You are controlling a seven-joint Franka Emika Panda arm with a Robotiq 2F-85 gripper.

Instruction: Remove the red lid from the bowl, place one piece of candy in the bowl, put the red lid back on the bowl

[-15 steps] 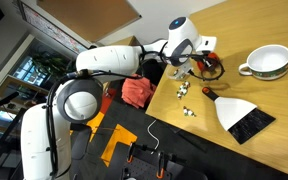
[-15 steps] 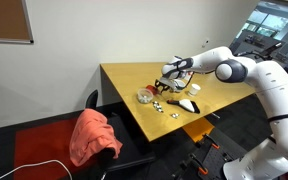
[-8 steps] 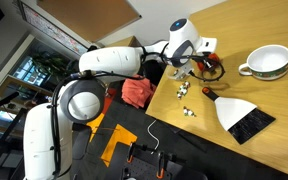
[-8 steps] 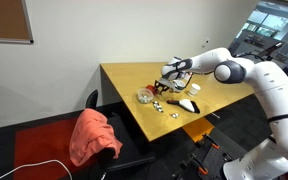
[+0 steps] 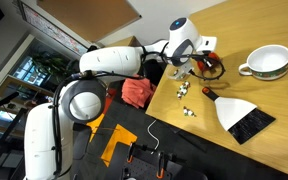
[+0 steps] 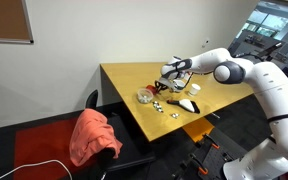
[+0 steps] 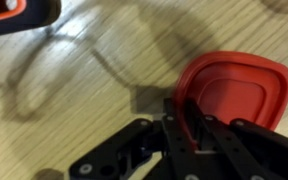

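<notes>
In the wrist view my gripper (image 7: pixel 187 115) is shut on the near edge of the red lid (image 7: pixel 239 85), which sits over the wooden table (image 7: pixel 94 90). A second red-rimmed, dark object (image 7: pixel 14 10) lies at the top left corner. In both exterior views the gripper (image 5: pixel 187 68) (image 6: pixel 171 77) is low over the table near its edge. The red lid (image 5: pixel 210 68) is right at it. Small wrapped candies (image 5: pixel 184 90) (image 6: pixel 158 104) lie scattered in front. I cannot tell whether the lid touches the table.
A large white bowl (image 5: pixel 267 62) stands further along the table. A white dustpan-like tool with a dark brush (image 5: pixel 242 116) lies near the candies. A clear round dish (image 6: pixel 144 97) and a white object (image 6: pixel 189 104) sit near the table edge. A chair with a red cloth (image 6: pixel 94 135) stands beside it.
</notes>
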